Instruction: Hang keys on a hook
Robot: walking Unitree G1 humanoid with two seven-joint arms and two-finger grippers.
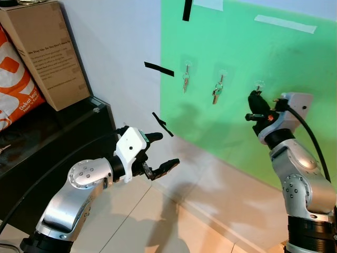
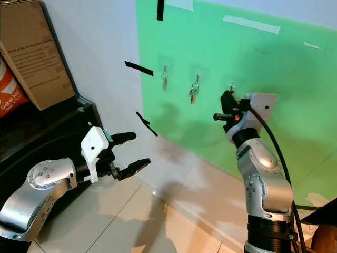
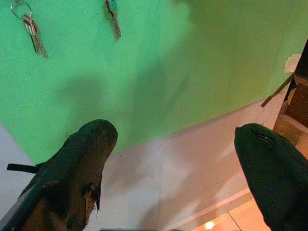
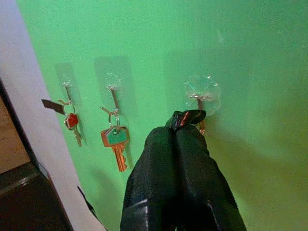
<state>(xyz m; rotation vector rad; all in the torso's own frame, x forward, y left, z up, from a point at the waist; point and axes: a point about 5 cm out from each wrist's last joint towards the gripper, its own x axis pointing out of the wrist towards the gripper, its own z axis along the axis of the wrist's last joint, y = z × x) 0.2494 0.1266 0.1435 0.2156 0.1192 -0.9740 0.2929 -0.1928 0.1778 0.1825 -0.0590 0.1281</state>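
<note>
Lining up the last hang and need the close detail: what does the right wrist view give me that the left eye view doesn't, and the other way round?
Extra in the right wrist view: the right tool is shut, tips at the third hook, pinching what look like the keys; the hung keys have a red head and a green head.
Extra in the left eye view: the left tool, open and low, and the cardboard box.
Shared: three hooks on the green wall, two already holding keys.

Bright, even light; soft shadows on green wall [image 1: 253,47]; wrist views perhaps slightly soft.
</note>
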